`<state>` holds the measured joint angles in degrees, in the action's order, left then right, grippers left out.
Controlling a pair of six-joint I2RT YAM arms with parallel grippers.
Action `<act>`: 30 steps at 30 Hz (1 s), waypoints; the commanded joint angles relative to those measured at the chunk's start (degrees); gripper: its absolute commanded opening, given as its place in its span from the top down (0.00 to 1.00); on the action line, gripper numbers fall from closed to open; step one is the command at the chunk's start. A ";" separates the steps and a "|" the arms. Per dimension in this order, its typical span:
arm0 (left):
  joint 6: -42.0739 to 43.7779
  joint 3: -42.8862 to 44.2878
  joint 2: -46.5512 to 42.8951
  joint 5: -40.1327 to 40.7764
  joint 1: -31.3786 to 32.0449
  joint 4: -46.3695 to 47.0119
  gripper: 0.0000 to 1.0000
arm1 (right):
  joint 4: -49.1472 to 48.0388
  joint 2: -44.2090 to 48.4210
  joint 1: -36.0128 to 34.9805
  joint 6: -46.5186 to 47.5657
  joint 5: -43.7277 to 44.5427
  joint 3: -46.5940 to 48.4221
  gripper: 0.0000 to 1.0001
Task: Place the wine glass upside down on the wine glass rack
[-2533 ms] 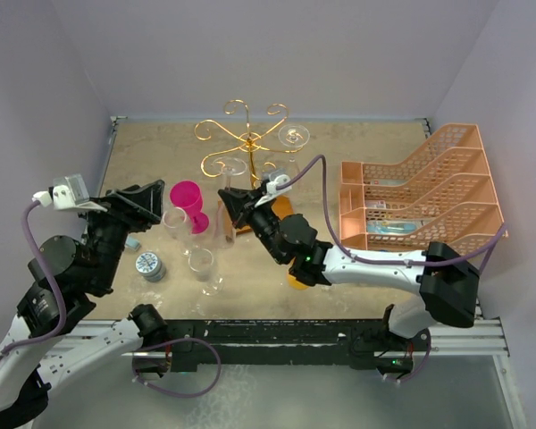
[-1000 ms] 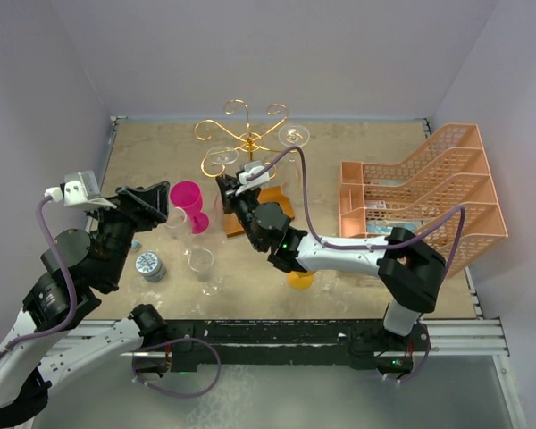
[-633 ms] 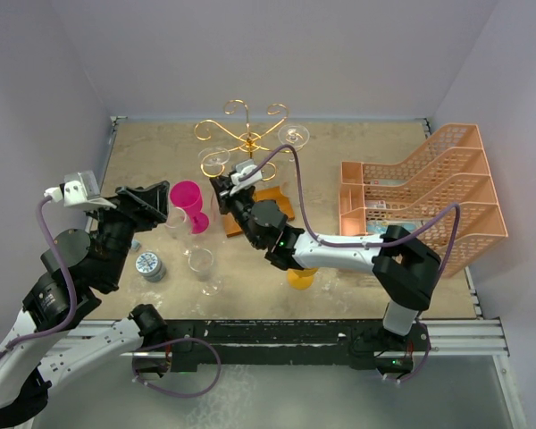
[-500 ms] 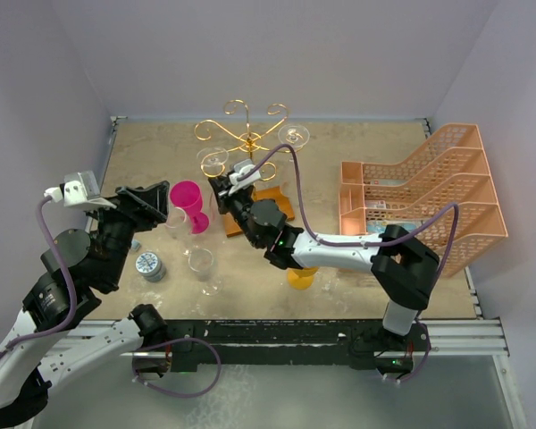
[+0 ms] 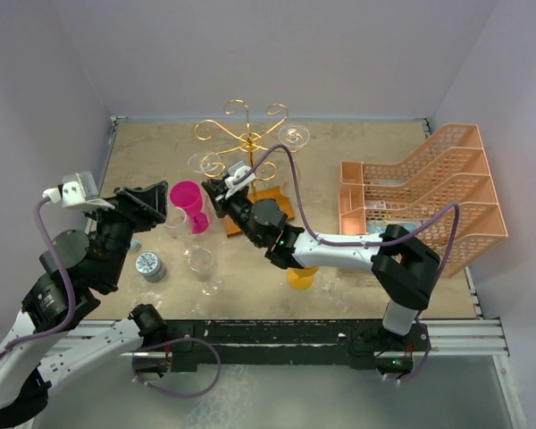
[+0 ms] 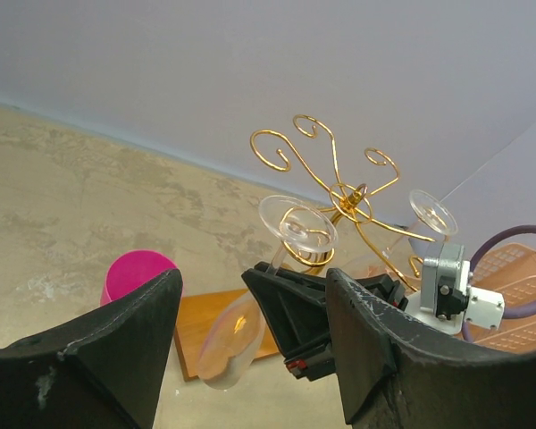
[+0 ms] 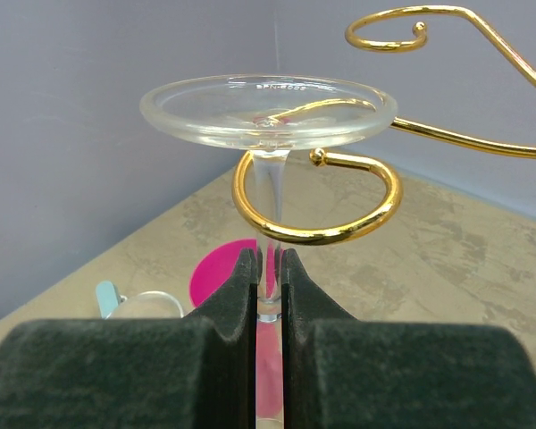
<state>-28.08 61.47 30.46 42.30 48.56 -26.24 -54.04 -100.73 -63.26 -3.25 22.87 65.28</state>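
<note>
Over the last couple of seconds the right arm had swung the wine glass (image 5: 204, 164) leftward, from in front of the central post of the wine glass rack (image 5: 250, 140) out to its near-left scroll arm. The right pincer (image 7: 268, 268) stayed clamped on the stem throughout, with the glass upside down: foot on top, bowl hanging below the fingers.

In the right wrist view the round foot now sat just above the gold curl (image 7: 339, 234). The stem appeared to pass down through the loop at its left edge, though the wire crossing made that hard to confirm. A small gap still showed between foot and wire, so the glass did not look to be resting on the rack yet.

The left pincer (image 5: 152, 204) had hardly shifted. It hung with its jaws spread wide and nothing between them, beside the pink goblet (image 5: 188, 198) and facing the rack.

The carry therefore seemed nearly finished. What probably remained was to centre the stem in the curl, lower the glass until the foot bore on the wire, then let go. A second clear glass (image 5: 293, 136) already hung on the far-right scroll.
</note>
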 commanded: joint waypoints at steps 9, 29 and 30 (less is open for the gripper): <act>-0.92 0.60 -0.53 0.77 0.22 0.75 0.37 | -10.68 8.26 -0.15 -0.40 1.29 -7.53 1.00; -1.39 0.50 -0.82 0.52 0.22 0.79 0.37 | -6.98 6.95 -0.08 -2.60 3.84 -7.77 0.84; -1.43 0.48 -0.84 0.50 0.20 0.76 0.37 | -7.06 6.95 -0.10 -2.63 4.12 -7.90 0.83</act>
<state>-28.95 61.47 30.09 42.46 48.56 -26.26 -58.52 -94.52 -63.26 -5.06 25.96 56.71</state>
